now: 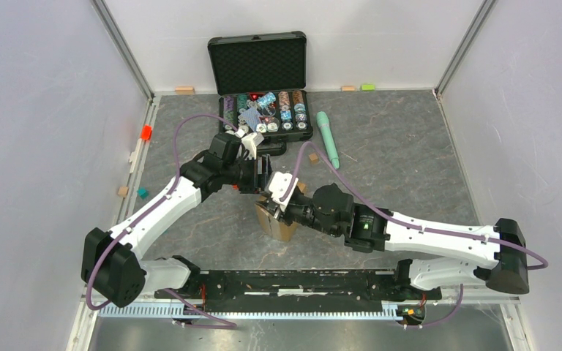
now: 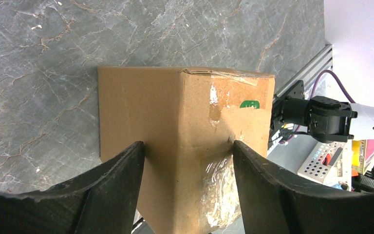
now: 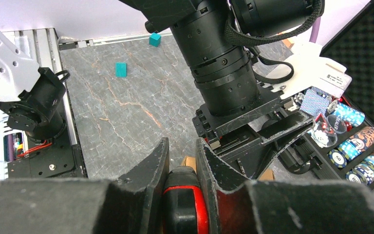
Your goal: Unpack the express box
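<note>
Grey veined counter (image 1: 410, 168), white walls on three sides. Near its middle, between both arms: express box (image 1: 284, 230), flaps shut, contents hidden. Looks like plain cardboard, so probably light, stiff along the edges and easily dented on the broad faces. Glossy tape (image 2: 221, 195) is likely slippery and better avoided. Best taken across two opposite bare faces, leaving the taped seam free. Left claw (image 2: 187, 144) spread wide, straddling one edge of the box; both fingers press against it. Right claw (image 3: 182, 144) pinching a red-and-black tool (image 3: 182, 195), just beside the box. At the far wall, black case (image 1: 257, 62), lid up, foam-lined, holding rows of poker chips (image 1: 282, 102).
</note>
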Controlling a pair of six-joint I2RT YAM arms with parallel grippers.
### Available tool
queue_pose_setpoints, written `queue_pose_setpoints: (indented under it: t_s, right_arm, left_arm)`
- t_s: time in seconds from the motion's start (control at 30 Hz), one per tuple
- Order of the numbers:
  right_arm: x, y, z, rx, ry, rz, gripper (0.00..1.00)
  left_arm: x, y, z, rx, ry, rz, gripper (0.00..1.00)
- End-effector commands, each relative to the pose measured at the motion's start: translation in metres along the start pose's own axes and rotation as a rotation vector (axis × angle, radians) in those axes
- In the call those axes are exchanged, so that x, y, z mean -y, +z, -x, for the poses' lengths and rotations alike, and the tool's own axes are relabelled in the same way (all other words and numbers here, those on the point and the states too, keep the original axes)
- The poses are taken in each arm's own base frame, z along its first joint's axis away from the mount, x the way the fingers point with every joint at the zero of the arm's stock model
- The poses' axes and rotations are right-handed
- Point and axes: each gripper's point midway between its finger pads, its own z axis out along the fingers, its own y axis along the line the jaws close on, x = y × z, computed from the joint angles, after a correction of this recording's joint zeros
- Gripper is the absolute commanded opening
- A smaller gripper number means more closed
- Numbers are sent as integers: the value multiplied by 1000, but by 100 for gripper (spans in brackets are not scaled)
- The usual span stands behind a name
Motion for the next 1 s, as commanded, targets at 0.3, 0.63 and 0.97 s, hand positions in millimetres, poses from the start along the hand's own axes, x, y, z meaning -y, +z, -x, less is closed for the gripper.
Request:
queue_pose_setpoints:
  t_s: [0.3,0.63,0.97]
  right_arm:
    - [-21,-9,-50,-101,16,75,0]
    - [-19,-12,-30,-69,65,74,0]
    - [-5,-14,45,47,31,55,0]
  left_arm:
    - [-20,7,-21,-89,-4,68,71]
    - [-23,8,-22,-92,-2,80,71]
    - [-25,7,-23,-100,22,82,71]
